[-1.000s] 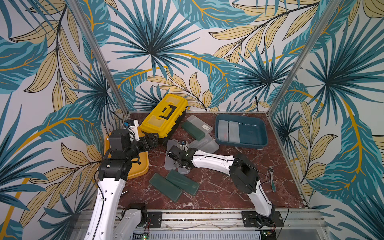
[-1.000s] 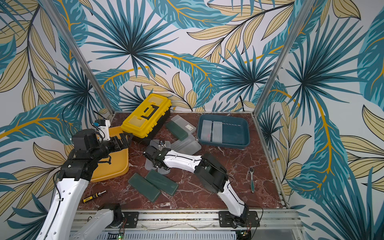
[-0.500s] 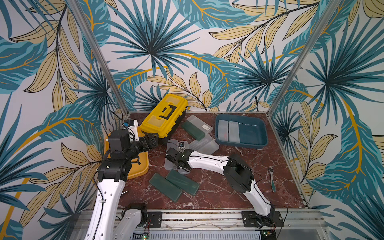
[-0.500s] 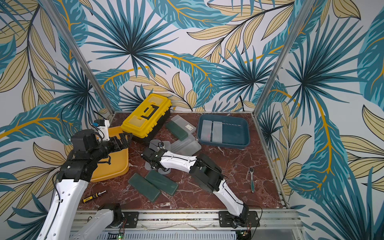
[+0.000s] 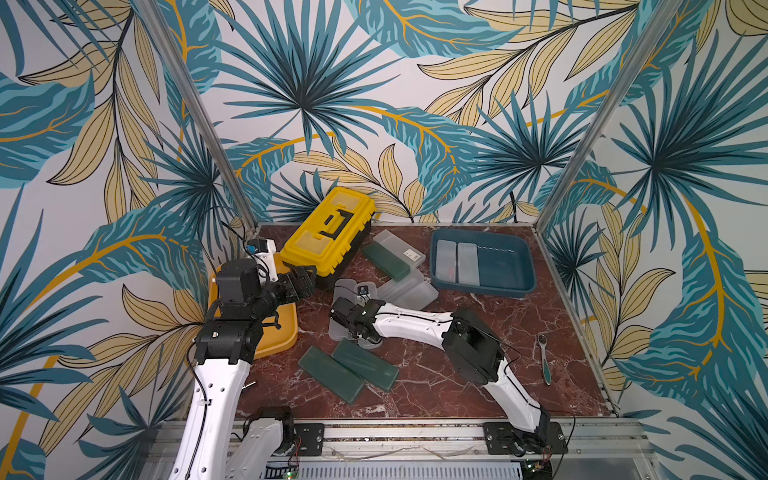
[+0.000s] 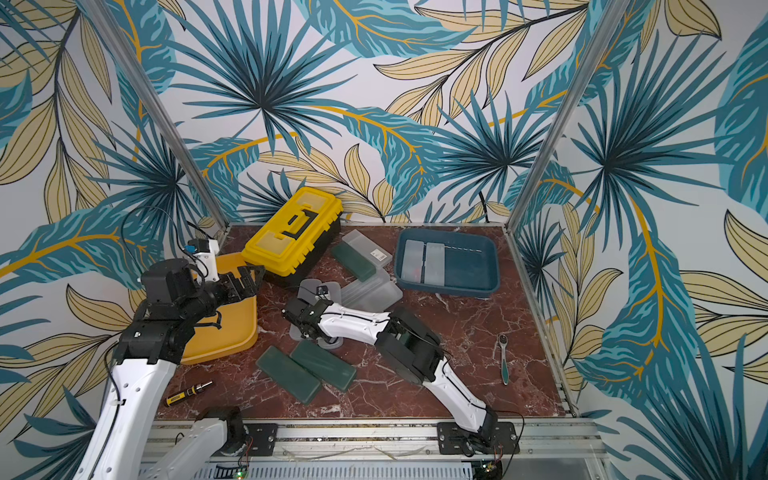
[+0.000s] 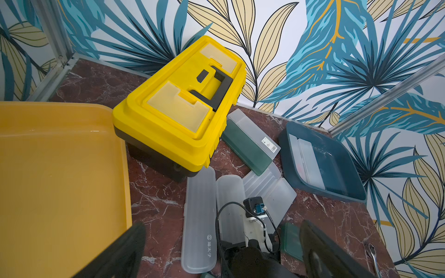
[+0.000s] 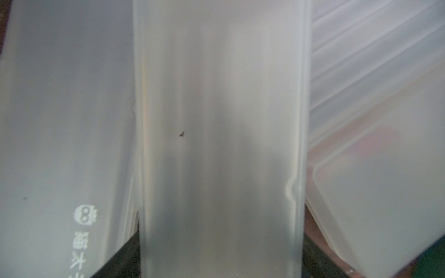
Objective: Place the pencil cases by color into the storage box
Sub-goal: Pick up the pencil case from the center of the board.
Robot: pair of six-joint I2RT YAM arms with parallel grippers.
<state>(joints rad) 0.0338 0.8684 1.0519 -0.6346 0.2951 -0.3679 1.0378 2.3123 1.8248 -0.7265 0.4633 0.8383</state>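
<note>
Two frosted cases [image 5: 467,266] lie front-to-back in the blue storage box [image 5: 482,289]; right gripper [image 5: 356,328] clamps a third case [image 8: 220,120] widthwise, left gripper [image 5: 304,279] gapes.

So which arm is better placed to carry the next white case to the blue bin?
Right. The right gripper straddles a white case, jaws on both long edges, and the bin lies on that side. The left gripper hangs open near the toolbox, holding nothing.
</note>
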